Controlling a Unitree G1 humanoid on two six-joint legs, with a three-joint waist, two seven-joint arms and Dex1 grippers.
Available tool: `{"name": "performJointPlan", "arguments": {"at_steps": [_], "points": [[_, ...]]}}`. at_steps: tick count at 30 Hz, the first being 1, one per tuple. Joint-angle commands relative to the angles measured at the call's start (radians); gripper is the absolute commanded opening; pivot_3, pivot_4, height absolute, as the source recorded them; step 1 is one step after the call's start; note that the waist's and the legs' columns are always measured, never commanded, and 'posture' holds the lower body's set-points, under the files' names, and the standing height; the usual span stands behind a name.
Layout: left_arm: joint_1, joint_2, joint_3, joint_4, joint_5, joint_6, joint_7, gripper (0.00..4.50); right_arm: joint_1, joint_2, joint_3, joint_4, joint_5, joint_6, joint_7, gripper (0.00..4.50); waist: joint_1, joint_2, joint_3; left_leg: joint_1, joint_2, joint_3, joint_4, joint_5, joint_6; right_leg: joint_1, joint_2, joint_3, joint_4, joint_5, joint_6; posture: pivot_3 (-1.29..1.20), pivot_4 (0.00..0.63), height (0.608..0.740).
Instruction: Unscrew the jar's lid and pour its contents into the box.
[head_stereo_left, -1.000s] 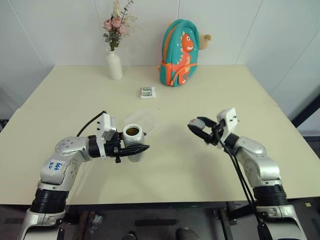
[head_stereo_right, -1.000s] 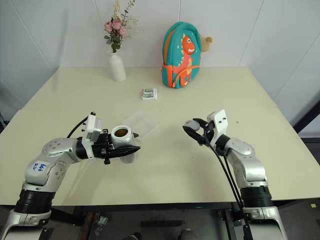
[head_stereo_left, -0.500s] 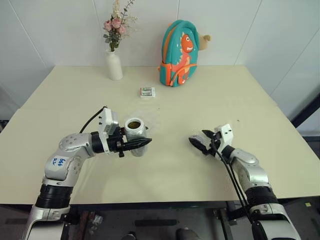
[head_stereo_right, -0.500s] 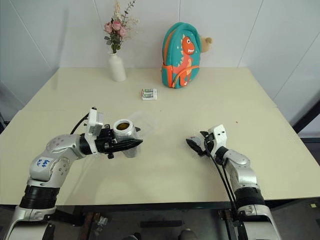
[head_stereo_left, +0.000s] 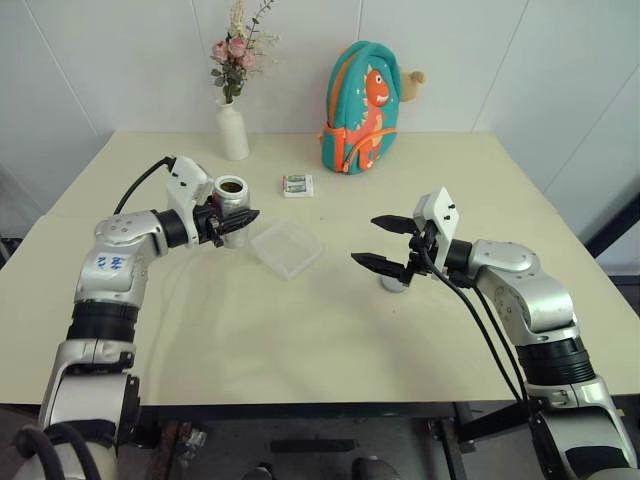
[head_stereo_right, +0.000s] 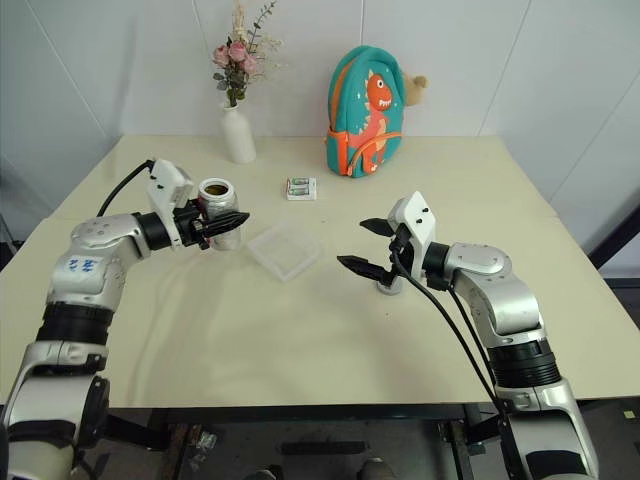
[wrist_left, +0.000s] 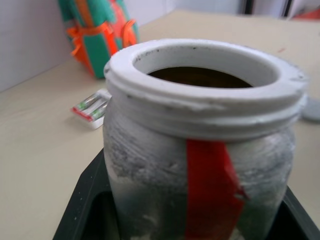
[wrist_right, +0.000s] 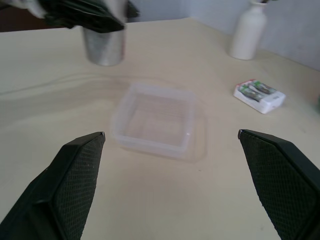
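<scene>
Red-taped jar (head_stereo_left: 231, 197), no readable label, clamped in left gripper (head_stereo_left: 243, 218); right gripper (head_stereo_left: 385, 243) gapes empty.

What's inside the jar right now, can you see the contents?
The jar, held in the left tool, is open with its lid off. Through its mouth a dark brown mass shows low inside. Single bits cannot be told apart; the frosted wall and red strip hide the rest.

Small cylindrical jar (wrist_left: 200, 165): cloudy scuffed plastic, glossy red tape strip. Square transparent box (wrist_right: 157, 120): smooth clear plastic. Cream table (head_stereo_left: 330, 330): matt.
</scene>
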Motion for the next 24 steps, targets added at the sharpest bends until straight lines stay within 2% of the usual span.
{"name": "performJointPlan", "arguments": {"at_steps": [1, 5, 12, 15, 19, 21, 24], "points": [[-0.082, -0.011, -0.019, 0.118, 0.075, -0.113, 0.022, 2.00, -0.023, -0.025, -0.006, -0.070, 0.029, 0.024, 0.038, 4.49, 0.001, 0.000, 0.000, -0.001, 0.000, 0.000, 0.000, 0.000, 0.000, -0.001, 0.000, 0.000, -0.001, 0.000, 0.000, 0.00, 0.150, 0.740], [-0.183, -0.039, -0.075, 0.311, 0.203, -0.256, 0.133, 2.00, -0.033, -0.015, -0.015, -0.090, 0.042, 0.051, 0.028, 4.49, 0.003, 0.000, 0.000, -0.011, 0.000, -0.002, 0.003, -0.001, 0.000, -0.008, 0.000, -0.001, 0.000, 0.000, 0.002, 0.00, 0.150, 0.740], [-0.289, -0.062, -0.225, 0.501, 0.470, -0.496, 0.420, 2.00, 0.000, 0.011, -0.016, -0.141, 0.058, 0.083, -0.011, 4.49, 0.001, 0.000, 0.000, -0.011, 0.000, -0.001, 0.003, -0.001, 0.001, -0.008, 0.000, -0.001, 0.000, 0.000, 0.002, 0.00, 0.150, 0.740], [-0.327, -0.040, -0.344, 0.511, 0.669, -0.599, 0.664, 2.00, 0.013, 0.022, -0.031, -0.156, 0.071, 0.101, -0.037, 4.49, 0.004, 0.000, 0.000, -0.011, 0.000, -0.001, 0.004, -0.001, 0.001, -0.008, 0.000, -0.001, 0.000, 0.000, 0.002, 0.00, 0.150, 0.740], [-0.372, 0.006, -0.582, 0.483, 1.024, -0.661, 1.020, 2.00, 0.028, 0.026, -0.039, -0.171, 0.081, 0.114, -0.059, 4.49, 0.006, 0.000, 0.000, -0.011, -0.001, -0.001, 0.004, -0.001, 0.001, -0.008, 0.000, -0.001, 0.000, 0.001, 0.002, 0.00, 0.150, 0.740], [-0.402, 0.031, -0.708, 0.455, 1.217, -0.631, 1.247, 2.00, 0.034, 0.034, -0.045, -0.176, 0.091, 0.121, -0.076, 4.49, 0.010, 0.000, 0.000, -0.011, -0.001, -0.001, 0.004, -0.001, 0.001, -0.008, 0.000, -0.001, 0.000, 0.001, 0.002, 0.00, 0.150, 0.740], [-0.438, 0.020, -0.828, 0.475, 1.389, -0.547, 1.434, 2.00, 0.038, 0.051, -0.059, -0.182, 0.107, 0.133, -0.100, 4.49, 0.017, 0.000, 0.000, -0.011, -0.001, -0.001, 0.005, -0.001, 0.001, -0.008, 0.000, 0.000, 0.001, 0.001, 0.003, 0.00, 0.150, 0.740]]}}
